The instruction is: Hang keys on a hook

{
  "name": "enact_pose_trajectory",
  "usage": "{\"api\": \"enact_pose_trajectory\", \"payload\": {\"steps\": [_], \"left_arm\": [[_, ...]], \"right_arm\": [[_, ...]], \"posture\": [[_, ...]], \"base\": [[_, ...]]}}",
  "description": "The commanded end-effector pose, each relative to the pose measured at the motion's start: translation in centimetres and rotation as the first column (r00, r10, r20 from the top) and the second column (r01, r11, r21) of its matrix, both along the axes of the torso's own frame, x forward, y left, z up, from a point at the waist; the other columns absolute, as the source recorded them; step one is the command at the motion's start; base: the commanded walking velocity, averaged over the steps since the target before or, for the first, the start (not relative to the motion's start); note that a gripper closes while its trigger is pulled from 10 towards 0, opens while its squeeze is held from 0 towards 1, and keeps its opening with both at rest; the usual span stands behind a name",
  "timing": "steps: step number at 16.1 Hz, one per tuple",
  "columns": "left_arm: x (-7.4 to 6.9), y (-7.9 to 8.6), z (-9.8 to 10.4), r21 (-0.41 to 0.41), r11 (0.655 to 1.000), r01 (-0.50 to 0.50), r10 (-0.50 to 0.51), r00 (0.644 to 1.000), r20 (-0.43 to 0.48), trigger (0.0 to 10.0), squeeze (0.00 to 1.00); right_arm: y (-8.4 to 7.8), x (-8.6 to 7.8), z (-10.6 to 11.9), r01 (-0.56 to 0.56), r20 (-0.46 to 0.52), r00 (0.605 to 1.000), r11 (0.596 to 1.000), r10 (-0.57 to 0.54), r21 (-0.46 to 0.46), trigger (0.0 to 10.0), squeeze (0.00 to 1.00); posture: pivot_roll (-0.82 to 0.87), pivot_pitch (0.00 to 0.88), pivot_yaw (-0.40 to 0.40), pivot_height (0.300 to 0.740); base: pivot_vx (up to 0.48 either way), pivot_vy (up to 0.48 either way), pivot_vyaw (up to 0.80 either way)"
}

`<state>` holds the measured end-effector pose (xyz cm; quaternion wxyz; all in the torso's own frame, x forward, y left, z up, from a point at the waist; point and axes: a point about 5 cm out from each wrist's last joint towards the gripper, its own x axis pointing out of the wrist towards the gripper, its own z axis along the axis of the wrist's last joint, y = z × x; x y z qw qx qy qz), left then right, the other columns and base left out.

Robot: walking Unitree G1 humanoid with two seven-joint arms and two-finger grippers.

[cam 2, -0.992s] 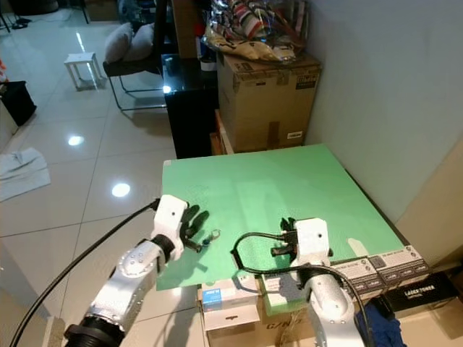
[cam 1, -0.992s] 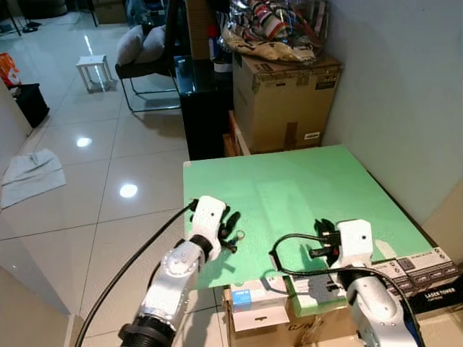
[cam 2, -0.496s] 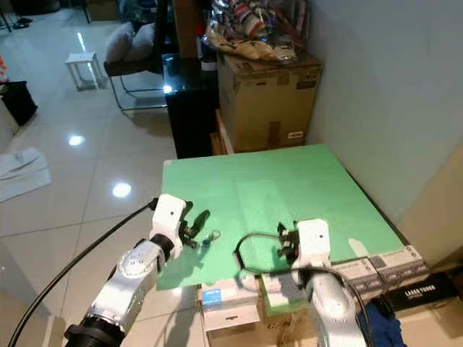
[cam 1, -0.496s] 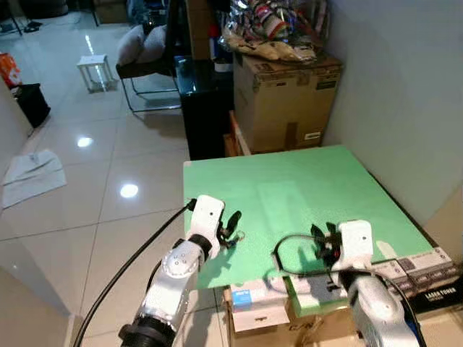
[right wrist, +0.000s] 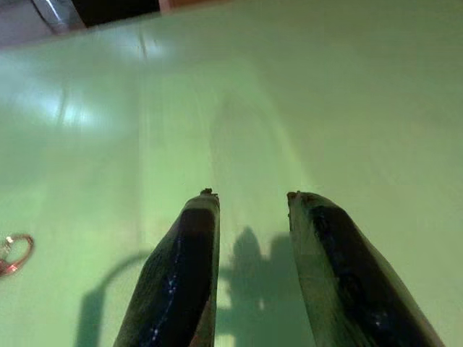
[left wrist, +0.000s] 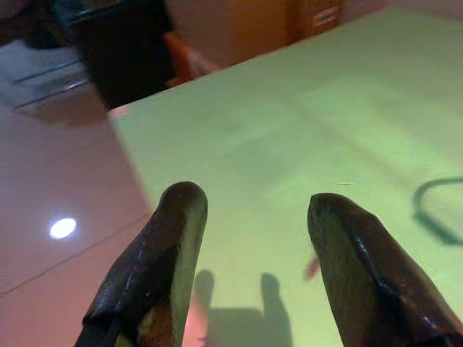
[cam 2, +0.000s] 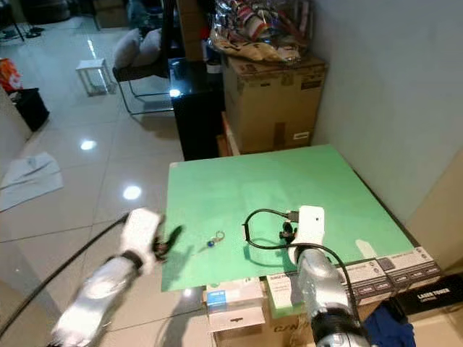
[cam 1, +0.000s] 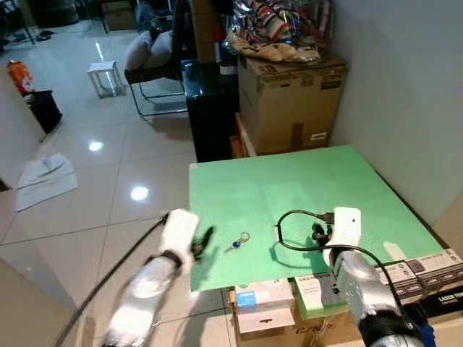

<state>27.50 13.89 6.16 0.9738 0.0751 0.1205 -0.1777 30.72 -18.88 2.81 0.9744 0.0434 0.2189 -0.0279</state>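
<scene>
Out on the far left, a crumpled white cloth [cam 1: 45, 180] lies on the glossy tiled floor [cam 1: 94, 210], with a small white stool [cam 1: 105, 76] further back near a dark chair holding grey cushions [cam 1: 148, 54].

Coming in, the left claw [cam 1: 201, 242] hovers at the near-left edge of the flat green bench [cam 1: 304, 181], its silver arm smeared by motion blur. In the left wrist view, the two black fingers [left wrist: 155, 264] stand well apart with nothing between them, so that claw is wide and empty, with green surface ahead.

Just beside it lie the keys, a small silver ring with a blue tag [cam 1: 238, 241], flat on the green bench near its front edge, clear of both claws and touching neither. A glimpse of the ring [right wrist: 14, 253] sits at the edge of the right wrist view too.

Moving right, the right claw [cam 1: 318, 233] rests low over the bench, a black cable [cam 1: 293, 230] looping from its white wrist housing. Its fingers [right wrist: 181, 275] show a modest gap, parted and holding nothing, their shadow falling on the green below.

Behind the bench stands a large brown cardboard box [cam 1: 289, 101] topped with a heap of striped fabric in clear plastic [cam 1: 278, 29]. At the near right, flat printed boxes [cam 1: 427, 271] sit below the bench edge.
</scene>
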Motion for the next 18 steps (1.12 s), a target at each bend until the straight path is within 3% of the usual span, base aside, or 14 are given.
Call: {"api": "enact_pose_trajectory", "payload": {"steps": [1,4,8,12,15,16,18], "left_arm": [[-0.4,1.8,0.8,0.038,0.999,-0.028,0.027,1.0,0.013,10.0,0.0],[-1.9,3.9,1.1,0.081,0.995,-0.056,0.056,0.998,-0.005,10.0,0.0],[-2.3,3.3,1.1,0.091,0.995,-0.04,0.042,0.999,-0.025,10.0,0.0],[-2.0,2.6,1.6,0.075,0.997,-0.028,0.031,0.999,-0.033,10.0,0.0],[-2.0,2.1,1.5,0.062,0.998,-0.013,0.016,0.999,-0.04,10.0,0.0],[-1.8,1.6,1.5,0.055,0.998,-0.003,0.006,0.999,-0.043,10.0,0.0],[-1.6,1.4,1.5,0.049,0.999,0.0,0.002,0.999,-0.041,10.0,0.0]], "right_arm": [[0.0,-0.1,-0.7,0.015,-0.033,0.999,1.0,-0.015,0.001,10.0,0.0],[-0.9,-0.7,-2.0,0.057,-0.092,0.994,0.998,-0.058,-0.011,10.0,0.0],[-0.4,-3.2,-5.0,0.01,-0.259,0.966,0.999,-0.001,0.032,10.0,0.0],[-0.3,-7.6,-7.9,-0.146,-0.354,0.925,0.989,0.14,0.009,10.0,0.0],[0.3,-10.1,-8.4,-0.206,-0.358,0.912,0.978,0.2,0.021,10.0,0.0],[0.8,-12.0,-8.2,-0.253,-0.359,0.902,0.967,0.24,0.013,10.0,0.0],[0.9,-13.2,-7.9,-0.281,-0.37,0.892,0.96,0.261,0.001,10.0,0.0]], "posture": [[0.0,0.106,0.111,0.74],[0.04,0.15,0.13,0.74],[0.02,0.163,0.121,0.74],[-0.01,0.161,0.106,0.74],[-0.04,0.153,0.101,0.74],[-0.06,0.146,0.095,0.74],[-0.07,0.141,0.092,0.74]], "base": [[0.0,0.0,0.0],[0.0,0.0,0.0],[0.0,0.0,0.0],[0.0,0.0,0.0],[0.0,0.0,0.0],[0.0,0.0,0.0],[0.0,0.0,0.0]]}}
